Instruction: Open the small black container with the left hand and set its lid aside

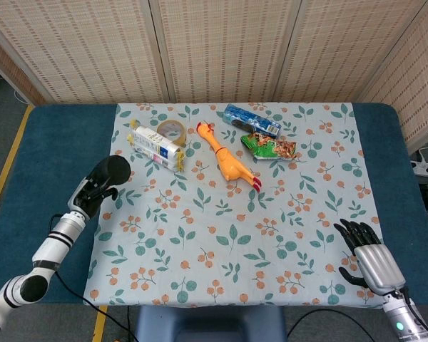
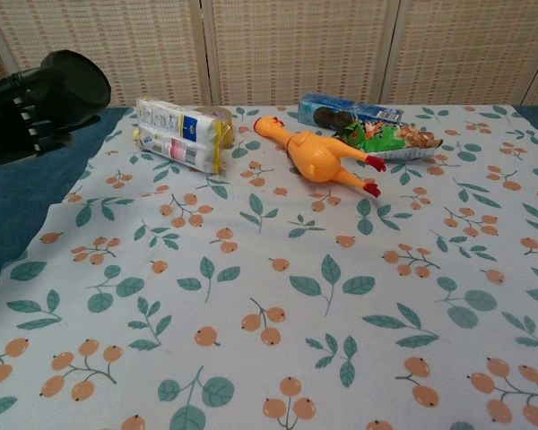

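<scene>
My left hand (image 1: 93,191) grips the small black container (image 1: 114,169) and holds it in the air over the left edge of the floral cloth (image 1: 235,235). In the chest view the container (image 2: 73,79) shows at the upper left, its round end tilted up, with my left hand (image 2: 18,116) wrapped around its lower part. I cannot make out a lid apart from the body. My right hand (image 1: 367,258) rests at the near right corner of the cloth, fingers apart and holding nothing.
At the back of the cloth lie a white and yellow packet (image 1: 155,144), a tape roll (image 1: 170,131), a rubber chicken (image 1: 225,160), a blue packet (image 1: 251,120) and a green snack bag (image 1: 269,147). Blue table (image 1: 50,142) borders the cloth.
</scene>
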Available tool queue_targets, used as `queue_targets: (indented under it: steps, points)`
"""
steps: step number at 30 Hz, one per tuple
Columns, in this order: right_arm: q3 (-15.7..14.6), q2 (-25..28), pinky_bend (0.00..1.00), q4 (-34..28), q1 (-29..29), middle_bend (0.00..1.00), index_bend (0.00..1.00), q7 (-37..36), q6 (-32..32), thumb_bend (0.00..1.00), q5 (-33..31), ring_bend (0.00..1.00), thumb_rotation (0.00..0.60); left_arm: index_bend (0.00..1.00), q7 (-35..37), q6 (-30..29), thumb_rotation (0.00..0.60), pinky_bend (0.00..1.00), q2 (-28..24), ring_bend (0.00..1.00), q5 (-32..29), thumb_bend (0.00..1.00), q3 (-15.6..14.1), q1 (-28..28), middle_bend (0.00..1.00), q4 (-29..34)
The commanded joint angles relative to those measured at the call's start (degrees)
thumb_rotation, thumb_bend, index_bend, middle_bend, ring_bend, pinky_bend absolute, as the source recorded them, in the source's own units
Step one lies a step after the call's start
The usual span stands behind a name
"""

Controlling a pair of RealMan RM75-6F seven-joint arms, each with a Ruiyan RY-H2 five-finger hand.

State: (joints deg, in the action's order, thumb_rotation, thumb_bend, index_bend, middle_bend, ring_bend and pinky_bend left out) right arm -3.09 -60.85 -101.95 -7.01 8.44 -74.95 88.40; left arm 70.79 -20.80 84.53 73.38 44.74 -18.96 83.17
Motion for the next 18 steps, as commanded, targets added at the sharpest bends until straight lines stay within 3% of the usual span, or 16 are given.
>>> queue_targets:
  steps: [1, 2, 4, 8, 14, 18]
  points:
    - [0.0, -0.1, 0.0, -0.1, 0.0, 0.0, 0.0, 0.4, 0.1, 0.2, 0.0, 0.0, 0.6, 0.53, -36.4, -20.6, 0.6, 0.72, 3.0, 0.56, 20.3, 0.82, -12.7, -2.8, 0.66, -8.1]
    - [-0.1, -0.2, 0.0, -0.1, -0.1, 0.0, 0.0, 0.6, 0.2, 0.2, 0.0, 0.0, 0.6, 0.53, -45.4, -24.8, 0.6, 0.72, 4.7, 0.56, 22.9, 0.82, -14.6, -3.1, 0.66, -11.2]
    - [-0.1, -0.3, 0.0, -0.2, -0.1, 0.0, 0.0, 0.9, 0.3, 0.2, 0.0, 0.0, 0.6, 0.53, -55.8, -28.8, 0.6, 0.72, 6.2, 0.56, 26.4, 0.81, -17.3, -4.2, 0.66, -15.3]
    - [-0.2, -0.3, 0.0, -0.3, -0.1, 0.0, 0.0, 1.1, 0.3, 0.2, 0.0, 0.0, 0.6, 0.53, -83.0, -41.9, 0.6, 0.71, 10.6, 0.56, 38.8, 0.81, -23.0, -7.6, 0.66, -33.0]
    - [-0.2, -0.1, 0.0, -0.3, 0.0, 0.0, 0.0, 0.6, 0.1, 0.2, 0.0, 0.0, 0.6, 0.53, -86.2, -48.8, 0.6, 0.71, 16.2, 0.56, 37.3, 0.8, -27.1, -9.1, 0.66, -41.8]
    - [-0.1, -0.1, 0.0, -0.2, -0.1, 0.0, 0.0, 0.5, 0.4, 0.2, -0.1, 0.0, 0.6, 0.53, -85.1, -50.3, 0.6, 0.7, 17.0, 0.56, 35.6, 0.79, -29.5, -9.4, 0.66, -41.9]
